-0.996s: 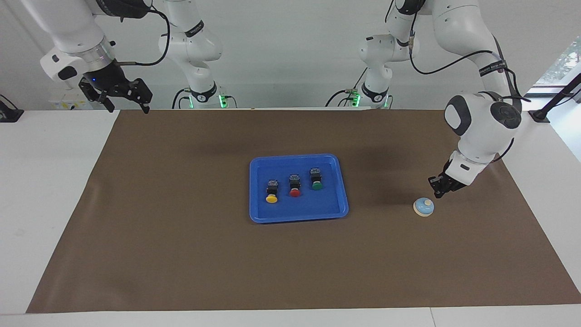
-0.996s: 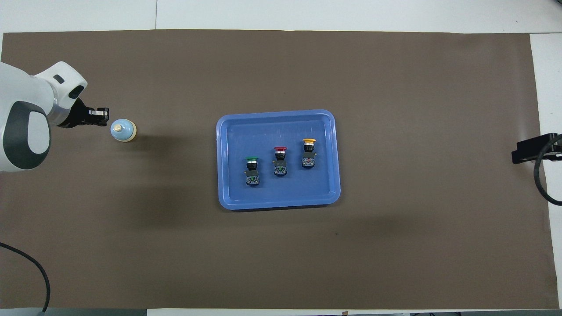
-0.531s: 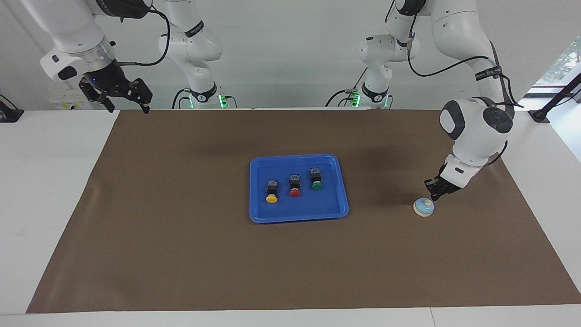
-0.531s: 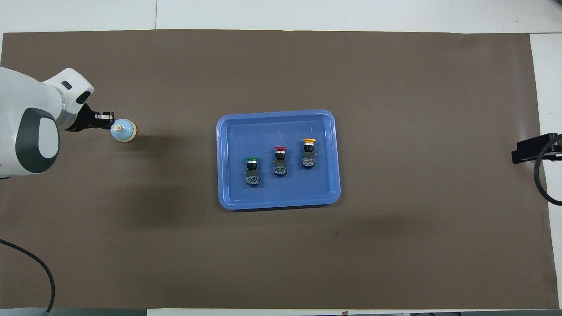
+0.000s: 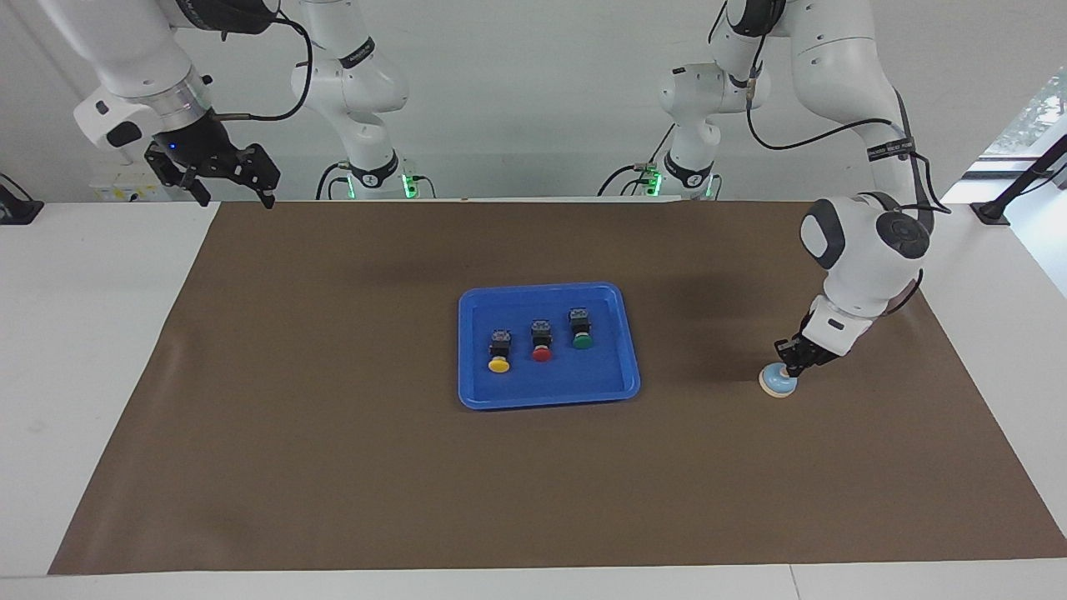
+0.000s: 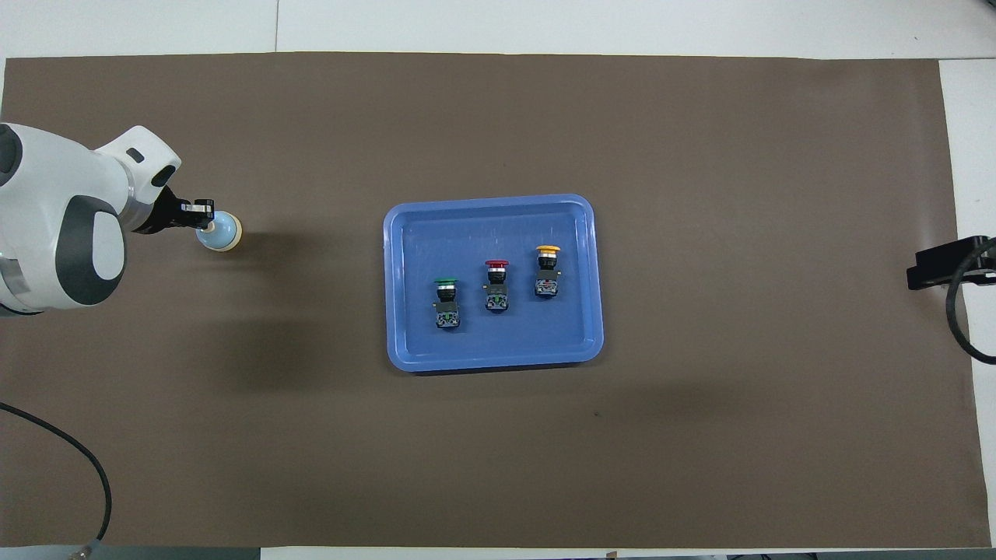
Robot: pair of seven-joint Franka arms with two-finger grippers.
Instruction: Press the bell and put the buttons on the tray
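The light-blue bell (image 5: 777, 383) (image 6: 223, 234) sits on the brown mat toward the left arm's end of the table. My left gripper (image 5: 788, 367) (image 6: 205, 223) is shut, and its tips rest on the top of the dome, partly hiding the knob. The blue tray (image 5: 550, 385) (image 6: 490, 200) lies mid-table. In it, side by side, stand the yellow button (image 5: 498, 364) (image 6: 548, 250), the red button (image 5: 542, 353) (image 6: 497, 264) and the green button (image 5: 582, 341) (image 6: 444, 281). My right gripper (image 5: 236, 197) waits open and empty, raised over the mat's edge at the right arm's end.
The brown mat (image 5: 333, 467) covers most of the white table (image 5: 83, 350). A black clamp stand (image 5: 1013, 196) sits at the table's edge by the left arm's end.
My left gripper has come down onto the top of the bell. The bell, tray, buttons and right arm have not moved.
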